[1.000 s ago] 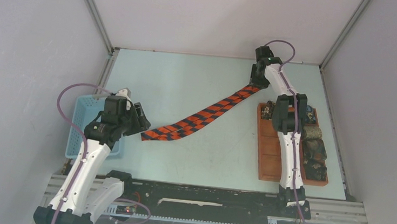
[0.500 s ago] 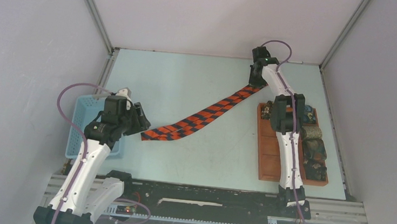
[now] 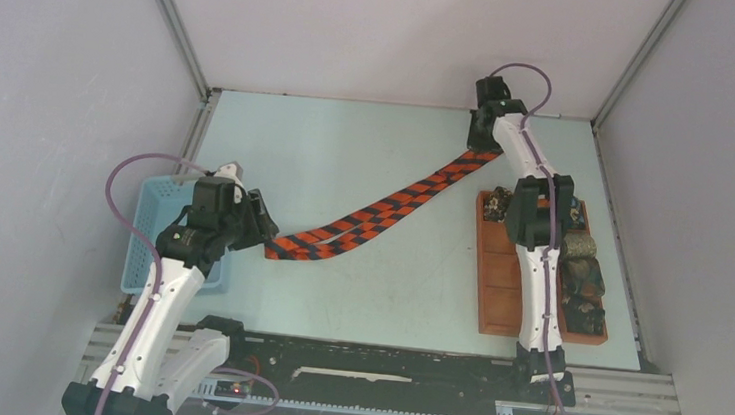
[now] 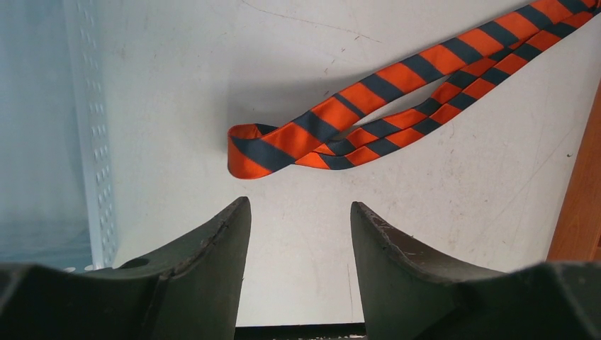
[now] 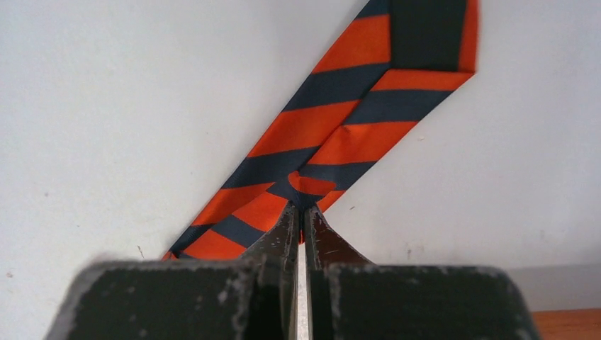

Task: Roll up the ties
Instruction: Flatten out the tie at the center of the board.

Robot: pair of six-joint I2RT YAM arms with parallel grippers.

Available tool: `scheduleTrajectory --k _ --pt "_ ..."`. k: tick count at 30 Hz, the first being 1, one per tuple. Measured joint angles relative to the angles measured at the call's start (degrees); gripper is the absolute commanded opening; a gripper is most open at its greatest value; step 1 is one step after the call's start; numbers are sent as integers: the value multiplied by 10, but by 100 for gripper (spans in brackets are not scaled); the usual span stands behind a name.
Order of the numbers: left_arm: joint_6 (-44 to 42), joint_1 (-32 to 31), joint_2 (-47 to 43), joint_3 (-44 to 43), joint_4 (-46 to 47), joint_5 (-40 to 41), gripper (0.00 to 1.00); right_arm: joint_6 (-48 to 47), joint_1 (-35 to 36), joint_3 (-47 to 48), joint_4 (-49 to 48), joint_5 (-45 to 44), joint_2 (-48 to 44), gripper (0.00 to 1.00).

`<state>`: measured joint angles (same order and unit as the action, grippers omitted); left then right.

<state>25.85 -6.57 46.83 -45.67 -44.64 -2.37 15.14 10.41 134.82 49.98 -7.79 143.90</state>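
Note:
A long orange and black striped tie lies folded double, running diagonally across the table. My right gripper is shut on its far end, pinching a fold of the striped tie between the fingertips. My left gripper stands open just short of the near folded end of the striped tie, with nothing between its fingers. In the top view the left gripper sits beside that end. Several small dark rolled ties rest in the brown tray.
A brown compartmented tray stands at the right under the right arm. A light blue plastic basket sits at the left behind my left arm; its perforated wall shows in the left wrist view.
My right gripper has shut on the tie's far end and risen slightly. The tie lies much as before, its near end still close to the left gripper. The left arm has barely moved.

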Motion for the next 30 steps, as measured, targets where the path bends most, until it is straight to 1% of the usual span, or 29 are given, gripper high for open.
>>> scheduleTrajectory --k 5,10,18,20,23,24,27,30 --pt "0 0 0 0 0 0 60 -2 -18 0 -17 0 -21 0" --pt "0 0 0 0 0 0 60 -3 -32 0 -31 1 -23 0" --pt "0 0 0 0 0 0 59 -3 -35 0 -40 5 -23 1" --pt "0 0 0 0 0 0 59 -3 -35 0 -43 6 -22 10" --pt "0 0 1 0 0 0 59 1 -35 0 -46 14 -20 35" --pt "0 0 2 0 0 0 59 3 -36 0 -47 18 -19 40" --pt "1 0 3 0 0 3 60 10 -39 0 -44 37 -18 45" --pt "13 0 9 0 -2 12 59 10 -39 -4 -43 53 -20 46"
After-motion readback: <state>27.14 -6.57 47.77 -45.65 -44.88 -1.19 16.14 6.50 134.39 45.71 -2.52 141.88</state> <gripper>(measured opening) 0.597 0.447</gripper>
